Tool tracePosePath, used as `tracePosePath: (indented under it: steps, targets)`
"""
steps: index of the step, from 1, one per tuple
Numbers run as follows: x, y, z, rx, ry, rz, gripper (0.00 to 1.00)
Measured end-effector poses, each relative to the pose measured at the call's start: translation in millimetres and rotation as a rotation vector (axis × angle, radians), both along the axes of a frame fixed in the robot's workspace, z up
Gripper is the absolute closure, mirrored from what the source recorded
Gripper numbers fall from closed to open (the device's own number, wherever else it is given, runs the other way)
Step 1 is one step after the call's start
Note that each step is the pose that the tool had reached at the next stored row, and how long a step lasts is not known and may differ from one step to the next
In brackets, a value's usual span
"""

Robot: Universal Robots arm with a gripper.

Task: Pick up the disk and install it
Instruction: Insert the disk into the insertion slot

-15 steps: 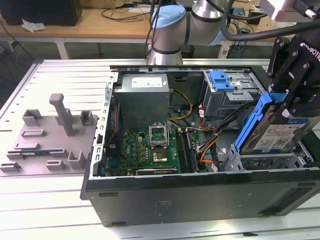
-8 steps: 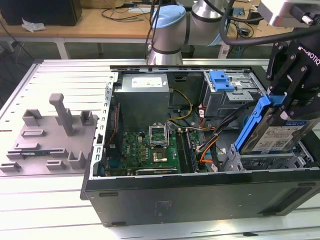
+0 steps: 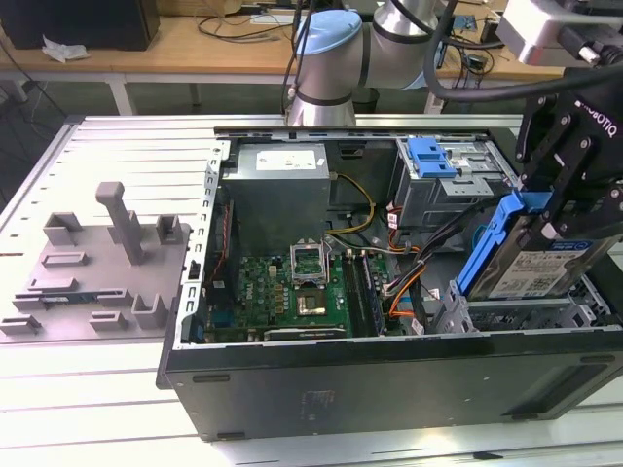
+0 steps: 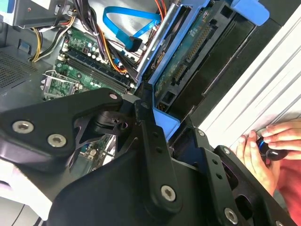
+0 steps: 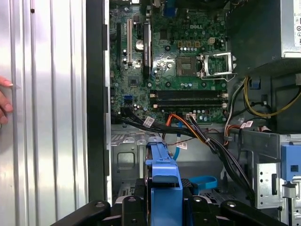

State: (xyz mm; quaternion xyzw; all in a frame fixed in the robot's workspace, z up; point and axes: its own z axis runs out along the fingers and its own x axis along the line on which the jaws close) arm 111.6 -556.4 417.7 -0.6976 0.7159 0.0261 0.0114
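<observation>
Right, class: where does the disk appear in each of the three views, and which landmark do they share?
Exterior view: the disk hangs tilted over the open case, at the exterior view's right.
Second wrist view: the disk shows its green underside, with the blue bracket around it.
First wrist view: the disk is edge-on, with its blue bracket facing the camera.
Shared landmark: the green motherboard.

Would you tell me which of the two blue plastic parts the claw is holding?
The darker blue bracket framing the disk, tilted in the claw at the exterior view's right; the lighter blue latch sits apart on the grey cage.
</observation>
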Motion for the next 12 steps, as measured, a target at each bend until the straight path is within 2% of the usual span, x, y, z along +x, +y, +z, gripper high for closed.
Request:
tracePosePath:
  steps: [12]
  targets:
    - [0.0,0.0,-9.9,-0.0001,0.0,0.0,0.64]
